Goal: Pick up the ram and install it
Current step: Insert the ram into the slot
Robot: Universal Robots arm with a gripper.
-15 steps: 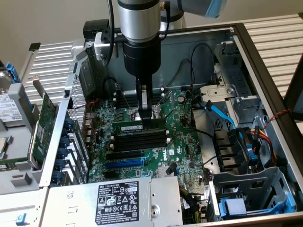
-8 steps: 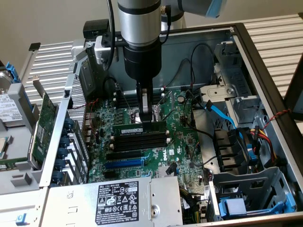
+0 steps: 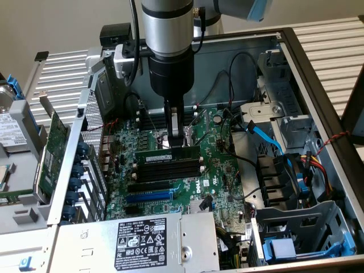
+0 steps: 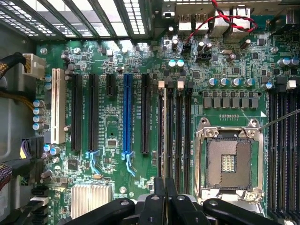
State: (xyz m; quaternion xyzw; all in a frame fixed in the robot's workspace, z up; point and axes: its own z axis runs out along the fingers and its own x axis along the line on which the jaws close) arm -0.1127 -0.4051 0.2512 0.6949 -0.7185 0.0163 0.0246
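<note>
Exterior view: pincer point(image 3: 177, 142) tight on the ram point(image 3: 162, 154); contact itself indistinct

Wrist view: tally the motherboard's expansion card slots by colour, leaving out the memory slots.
White slot: 1
Black slots: 4
Blue slot: 1
Total: 6

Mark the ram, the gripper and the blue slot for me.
ram point(image 3: 166, 153): exterior view, middle of the stick's long face.
gripper point(image 3: 176, 142): exterior view, midway between its fingertips, at the ram's top edge.
blue slot point(image 4: 126, 117): wrist view, middle of the slot's length.
</note>
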